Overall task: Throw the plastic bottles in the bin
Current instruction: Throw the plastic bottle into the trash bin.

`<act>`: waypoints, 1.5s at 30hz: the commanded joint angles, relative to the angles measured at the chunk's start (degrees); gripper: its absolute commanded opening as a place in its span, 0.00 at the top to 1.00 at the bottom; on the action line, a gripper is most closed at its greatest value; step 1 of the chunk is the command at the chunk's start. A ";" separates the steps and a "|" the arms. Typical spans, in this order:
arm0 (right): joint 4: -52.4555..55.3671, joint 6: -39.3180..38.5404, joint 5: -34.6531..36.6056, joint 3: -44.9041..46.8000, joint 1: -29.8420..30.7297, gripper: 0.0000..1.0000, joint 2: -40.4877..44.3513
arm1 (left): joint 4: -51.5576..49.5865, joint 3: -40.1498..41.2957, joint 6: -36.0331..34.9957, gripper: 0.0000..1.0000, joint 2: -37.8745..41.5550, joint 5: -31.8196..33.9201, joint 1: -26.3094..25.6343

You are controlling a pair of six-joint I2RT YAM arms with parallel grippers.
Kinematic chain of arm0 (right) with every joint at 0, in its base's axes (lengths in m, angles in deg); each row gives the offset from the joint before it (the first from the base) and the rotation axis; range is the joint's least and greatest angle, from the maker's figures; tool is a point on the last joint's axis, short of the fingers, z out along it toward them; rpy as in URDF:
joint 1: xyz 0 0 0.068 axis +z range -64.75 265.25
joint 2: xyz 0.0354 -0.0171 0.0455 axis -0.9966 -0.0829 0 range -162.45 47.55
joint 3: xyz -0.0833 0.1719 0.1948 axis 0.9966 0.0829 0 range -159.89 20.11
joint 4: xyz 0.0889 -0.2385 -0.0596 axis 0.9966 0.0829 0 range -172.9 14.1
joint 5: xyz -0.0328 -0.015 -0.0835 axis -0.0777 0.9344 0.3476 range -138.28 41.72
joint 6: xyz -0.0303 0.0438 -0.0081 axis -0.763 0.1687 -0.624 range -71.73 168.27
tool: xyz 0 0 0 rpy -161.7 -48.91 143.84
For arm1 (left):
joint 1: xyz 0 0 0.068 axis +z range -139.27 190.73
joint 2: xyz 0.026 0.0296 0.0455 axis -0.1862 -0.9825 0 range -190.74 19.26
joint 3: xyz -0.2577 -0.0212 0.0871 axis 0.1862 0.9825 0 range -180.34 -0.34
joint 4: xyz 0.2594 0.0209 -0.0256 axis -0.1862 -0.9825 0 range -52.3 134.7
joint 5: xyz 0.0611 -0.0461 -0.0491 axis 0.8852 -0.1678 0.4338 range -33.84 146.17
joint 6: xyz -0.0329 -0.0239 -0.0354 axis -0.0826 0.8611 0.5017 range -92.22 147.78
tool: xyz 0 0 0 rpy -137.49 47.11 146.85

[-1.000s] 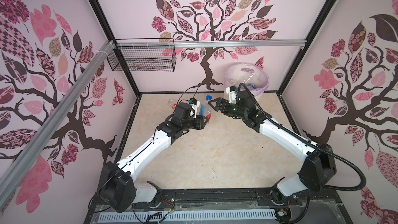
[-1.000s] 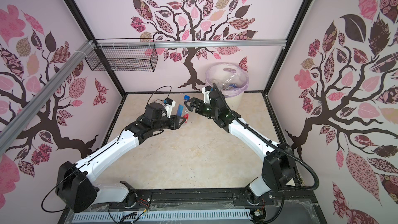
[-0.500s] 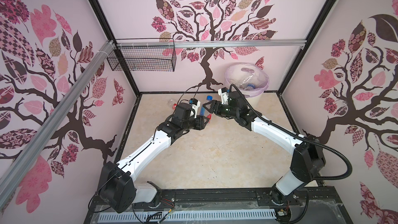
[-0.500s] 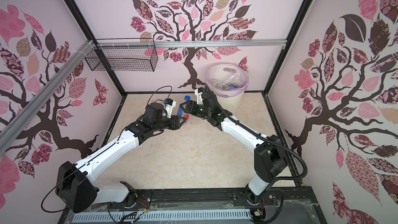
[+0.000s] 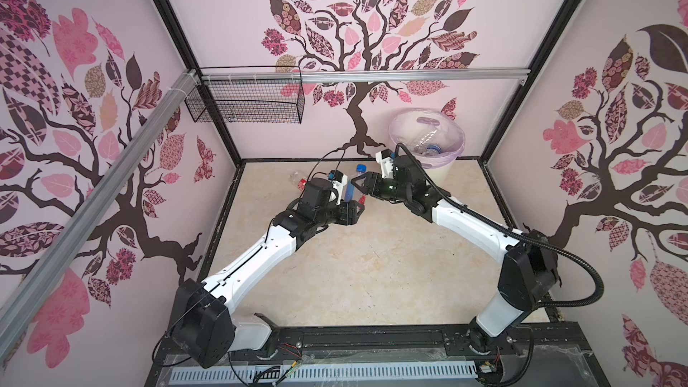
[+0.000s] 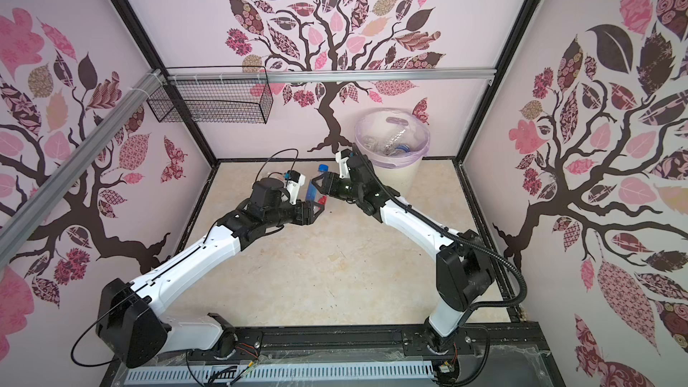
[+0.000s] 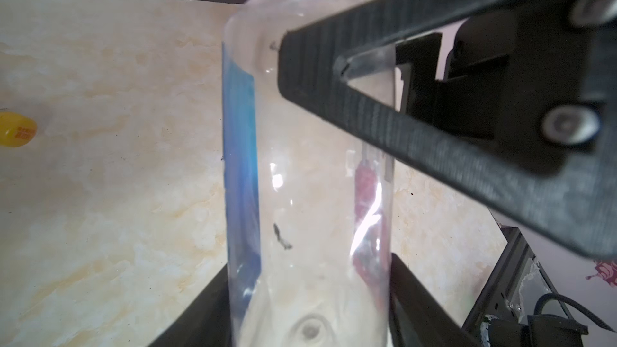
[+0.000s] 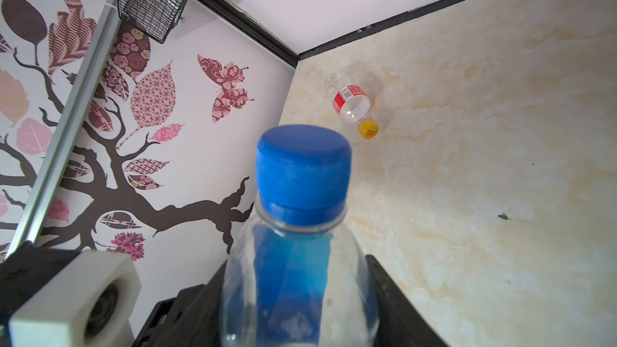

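The right gripper [image 5: 363,185] was clamped on the shoulder of a clear blue-capped bottle [image 5: 352,188]. The right wrist view showed one black finger against each side of it, just below the blue cap [image 8: 303,168]. The left gripper [image 5: 355,208] flanked the same bottle's base. In the left wrist view its fingers [image 7: 410,305] sat right against the bottle's two sides, but whether they were pressing it or only bracketing it could not be told. One ribbed finger of the right gripper crossed in front of the bottle's upper body there. The bottle hung between the two grippers near the back of the marbled floor [image 5: 353,273], cap toward the back wall, with a blue label along one side.

To the left of the left gripper, near the back wall, a red-labelled bottle [image 8: 352,105] with a yellow cap lay on its side on the floor, apart from both grippers.

The bin [image 5: 443,171] stood in the back right corner, just behind the right wrist. Its lilac bag held several clear bottles [image 5: 428,147]. A black wire mesh basket [image 5: 245,106] hung from the rail on the back wall, at the left.
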 commanded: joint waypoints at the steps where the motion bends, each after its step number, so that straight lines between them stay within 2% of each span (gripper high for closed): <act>1: 3.81 -4.59 2.36 -5.41 -1.19 0.52 -0.96 | 0.91 0.55 -1.06 0.23 1.54 0.77 -0.28; 5: 7.45 -7.30 3.48 -9.85 -4.86 0.52 -0.25 | 1.24 1.04 -1.30 0.13 3.30 1.59 -0.25; 9: 15.12 -13.86 8.24 -18.63 -7.81 0.52 0.46 | 2.59 0.99 -0.63 0.02 5.17 2.55 -0.24; 14: 24.46 -26.61 21.99 -34.32 -8.23 0.52 1.07 | 1.45 -5.80 -1.41 0.02 4.76 1.24 -0.29; 20: 27.03 -36.70 33.94 -52.63 -8.06 0.52 1.67 | 0.29 -16.46 -2.55 0.02 2.71 0.56 -0.53; 23: 23.61 -39.96 36.29 -56.21 -8.10 0.51 3.18 | 0.90 -19.19 -2.34 0.02 2.06 -0.08 -0.81; 26: 18.85 -42.16 36.66 -55.16 -8.06 0.48 4.59 | 1.01 -20.13 -2.33 0.02 1.97 -0.08 -0.92; 30: 17.74 -42.68 39.48 -53.19 -8.80 0.45 1.95 | 0.97 -19.21 -2.36 0.02 2.32 0.65 -1.03; 32: 18.61 -39.29 38.53 -50.29 -11.79 0.44 -1.37 | 0.60 -18.55 -2.33 0.02 2.50 1.10 -1.01; 34: 24.62 -33.75 36.73 -51.45 -15.55 0.41 -7.41 | -0.16 -17.96 -2.16 0.02 2.59 1.19 -1.06; 35: 27.83 -31.74 36.08 -53.47 -16.74 0.32 -10.25 | -0.40 -17.76 -2.16 0.02 2.70 0.98 -1.07; 37: 35.93 -30.05 34.32 -60.97 -17.74 0.07 -16.07 | -0.90 -16.77 -2.16 0.02 3.50 1.28 -1.05; 38: 38.47 -29.53 34.45 -64.29 -17.72 0.01 -17.57 | -1.21 -16.33 -2.32 0.02 3.79 1.69 -1.00; 39: 39.93 -28.84 34.07 -66.75 -17.70 0.00 -18.16 | -1.47 -15.93 -2.53 0.02 4.24 2.09 -1.01; 41: 38.51 -28.54 33.09 -65.74 -17.72 0.01 -16.10 | -1.62 -15.21 -2.53 0.02 4.63 2.73 -1.06; 45: 28.66 -28.57 32.59 -52.70 -17.72 0.01 -7.15 | -1.32 -14.95 -1.49 0.02 3.96 1.91 -1.14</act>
